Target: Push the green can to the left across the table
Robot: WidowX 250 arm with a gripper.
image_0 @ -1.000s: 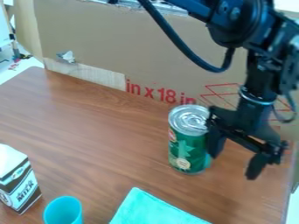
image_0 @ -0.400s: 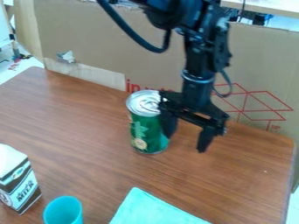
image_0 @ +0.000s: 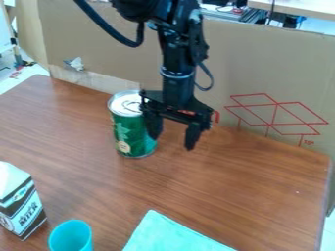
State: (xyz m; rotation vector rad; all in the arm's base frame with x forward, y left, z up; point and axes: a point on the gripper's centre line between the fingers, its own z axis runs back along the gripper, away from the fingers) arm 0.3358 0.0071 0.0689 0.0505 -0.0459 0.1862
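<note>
Hand (image_0: 172,142) before partly hidden can (image_0: 129,128)

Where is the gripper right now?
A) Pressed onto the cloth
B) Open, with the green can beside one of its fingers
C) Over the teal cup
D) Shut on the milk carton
B: the gripper hangs with its fingers spread and tabletop visible between them, and the green can stands upright beside one.

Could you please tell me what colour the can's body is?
The can is green, seen in the camera view.
</note>
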